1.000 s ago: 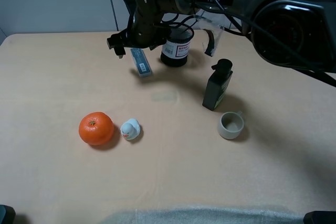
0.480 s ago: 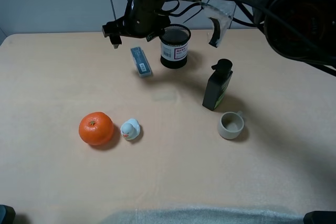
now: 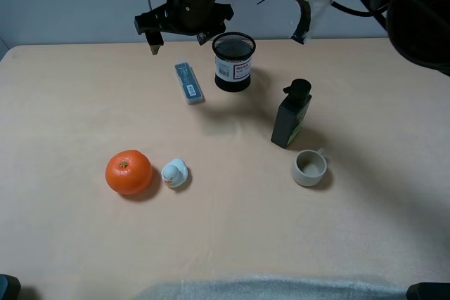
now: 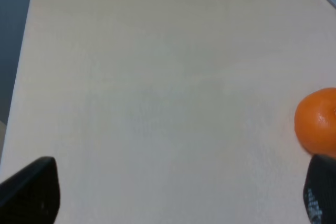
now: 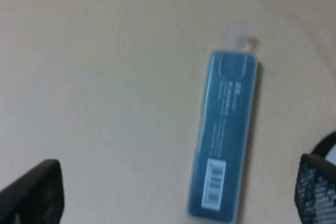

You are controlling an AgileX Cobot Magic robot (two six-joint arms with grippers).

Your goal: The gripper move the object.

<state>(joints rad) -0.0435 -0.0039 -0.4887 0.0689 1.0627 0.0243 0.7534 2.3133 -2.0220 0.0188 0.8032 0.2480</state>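
The object, a slim grey-blue case [image 3: 188, 82], lies flat on the table left of the black mesh cup [image 3: 234, 61]. My right gripper [image 3: 178, 38] hangs open and empty above and just behind it, apart from it. The right wrist view looks down on the case [image 5: 223, 163], with its barcode label, between the spread black fingers [image 5: 31, 192]. My left gripper [image 4: 173, 192] is open and empty over bare table, with the orange [image 4: 317, 121] beside one finger. The left arm is out of the exterior high view.
A dark green pump bottle [image 3: 291, 116] and a small grey cup [image 3: 309, 167] stand at the right. The orange [image 3: 129, 172] and a small duck toy [image 3: 174, 173] sit at front left. A grey cloth [image 3: 267, 289] lies along the front edge.
My right gripper has risen and drawn back from the case, which stays lying on the table.
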